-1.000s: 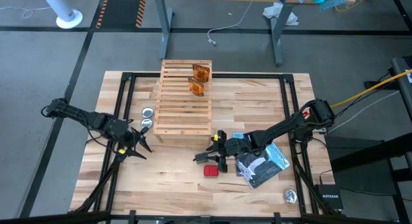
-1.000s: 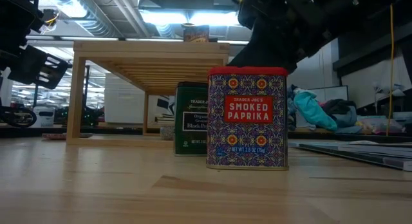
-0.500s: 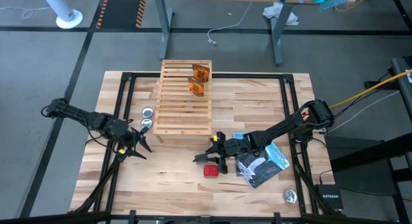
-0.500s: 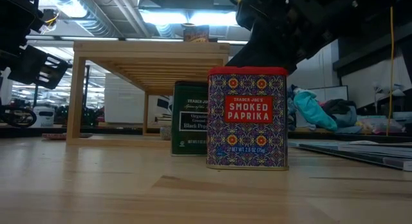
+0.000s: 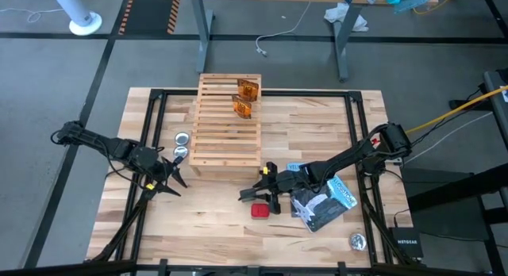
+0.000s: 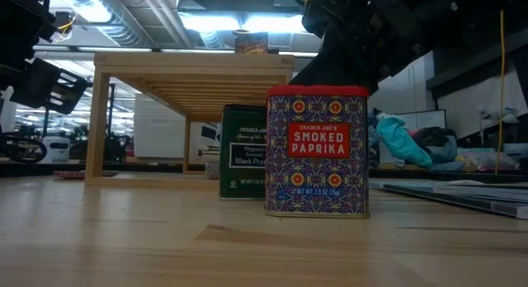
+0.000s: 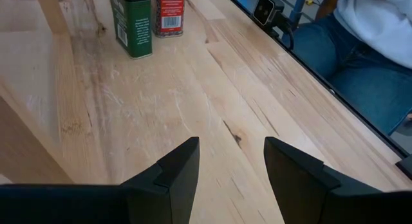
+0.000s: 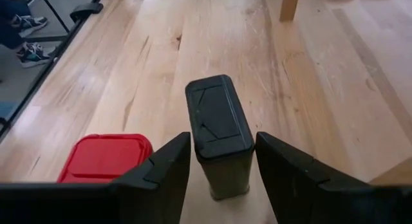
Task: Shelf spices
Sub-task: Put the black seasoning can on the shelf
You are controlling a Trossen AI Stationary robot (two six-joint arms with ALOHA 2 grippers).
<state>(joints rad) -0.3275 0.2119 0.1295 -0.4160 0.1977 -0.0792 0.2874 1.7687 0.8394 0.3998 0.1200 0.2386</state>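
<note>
Here, right pincer [image 8: 219,179] half-open around dark grey box [image 8: 219,130], untouched.

Two matte black jointed arms; each gripper's fingers [image 8: 161,179] are broad, flat-faced, angular black wedges, cables trailing behind

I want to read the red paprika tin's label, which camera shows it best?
The low view: the red paprika tin faces it, front label fully legible. The high view shows only its red lid, the right wrist its lid, the left wrist its back.
</note>
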